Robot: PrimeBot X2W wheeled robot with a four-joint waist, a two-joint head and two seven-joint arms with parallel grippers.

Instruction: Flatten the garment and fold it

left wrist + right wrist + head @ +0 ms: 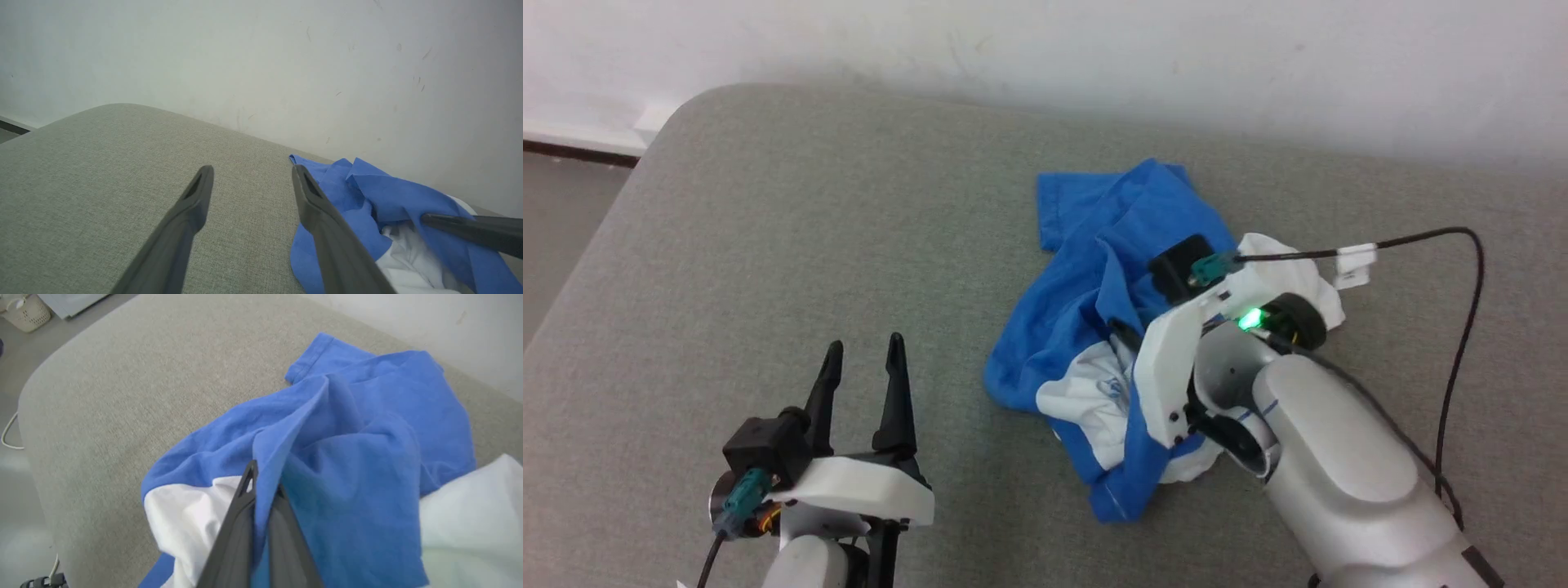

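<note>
The garment [1078, 269] lies crumpled in a heap on the grey cloth-covered surface [768, 245], a little right of centre in the head view and close to the white wall [1094, 57] along the top of the frame. Blue sleeve cloth makes up the upper and left parts of the heap. White body cloth shows at the lower middle and at the upper right, partly under the right arm. The right tool [261, 486] reaches into the heap from the lower right. In the right wrist view its two dark fingers are pressed together, pinching a raised fold of blue cloth just above a white patch. The left tool [864, 343] is at the lower left of the head view, its fingers spread wide over bare surface, to the left of the garment and not touching it. In the left wrist view the garment fills the lower right corner behind the tool's right-hand finger, and a dark finger of the right tool comes in from the right edge onto the blue cloth. A black cable [1462, 327] loops above the right arm.
</note>
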